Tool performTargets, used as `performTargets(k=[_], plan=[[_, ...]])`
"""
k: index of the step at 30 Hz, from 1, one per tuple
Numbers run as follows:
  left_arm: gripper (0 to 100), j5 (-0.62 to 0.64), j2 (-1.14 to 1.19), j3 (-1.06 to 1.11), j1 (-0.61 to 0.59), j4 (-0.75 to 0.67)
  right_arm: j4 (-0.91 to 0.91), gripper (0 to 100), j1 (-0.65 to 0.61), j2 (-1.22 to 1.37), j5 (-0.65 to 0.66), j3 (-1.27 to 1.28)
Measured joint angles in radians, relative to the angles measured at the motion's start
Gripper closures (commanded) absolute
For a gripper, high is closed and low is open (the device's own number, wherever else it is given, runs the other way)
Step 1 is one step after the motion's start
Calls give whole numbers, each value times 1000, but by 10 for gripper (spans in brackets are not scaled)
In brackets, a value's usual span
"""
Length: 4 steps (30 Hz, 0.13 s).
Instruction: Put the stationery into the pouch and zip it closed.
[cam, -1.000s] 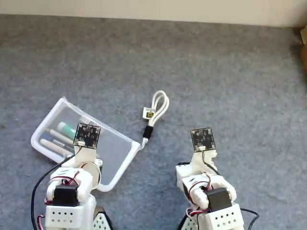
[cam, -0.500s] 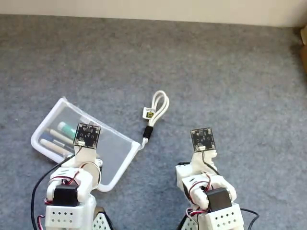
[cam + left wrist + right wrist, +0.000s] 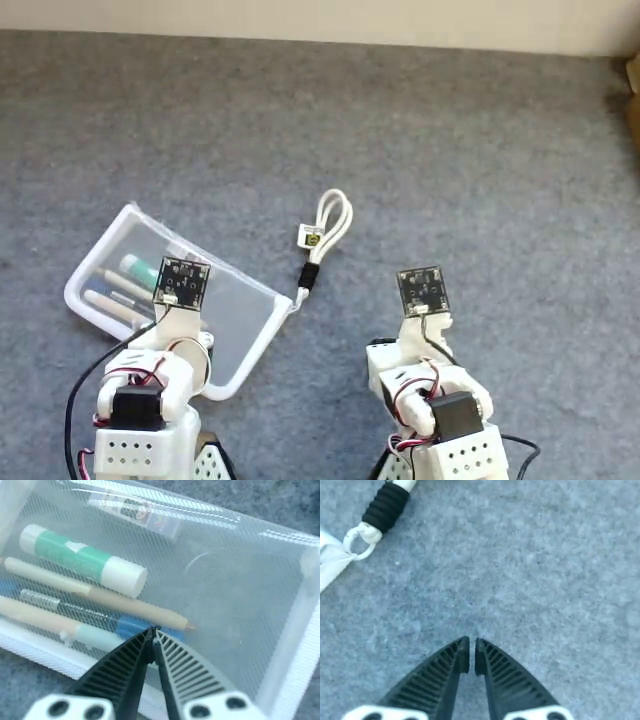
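Note:
A clear mesh pouch (image 3: 175, 295) with a white rim lies flat on the grey carpet at the left. Inside it I see a green and white glue stick (image 3: 82, 560), cream pens (image 3: 95, 596) and a small eraser (image 3: 132, 511). A white cord loop (image 3: 331, 222) with a black wrap (image 3: 385, 501) hangs off the pouch's right corner. My left gripper (image 3: 152, 632) is shut, hovering just above the pouch over the pens. My right gripper (image 3: 468, 655) is shut over bare carpet, a little to the right of the cord's ring (image 3: 360, 542).
Grey carpet (image 3: 450, 150) stretches all around the pouch and behind both arms. A pale wall edge (image 3: 320, 20) runs along the back. A brown object (image 3: 633, 100) shows at the far right edge.

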Motion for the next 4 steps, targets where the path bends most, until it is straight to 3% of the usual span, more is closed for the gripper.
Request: performTargets(k=[4], plan=[[993, 0, 0, 0, 0, 0, 0, 977, 0, 0, 0, 0]])
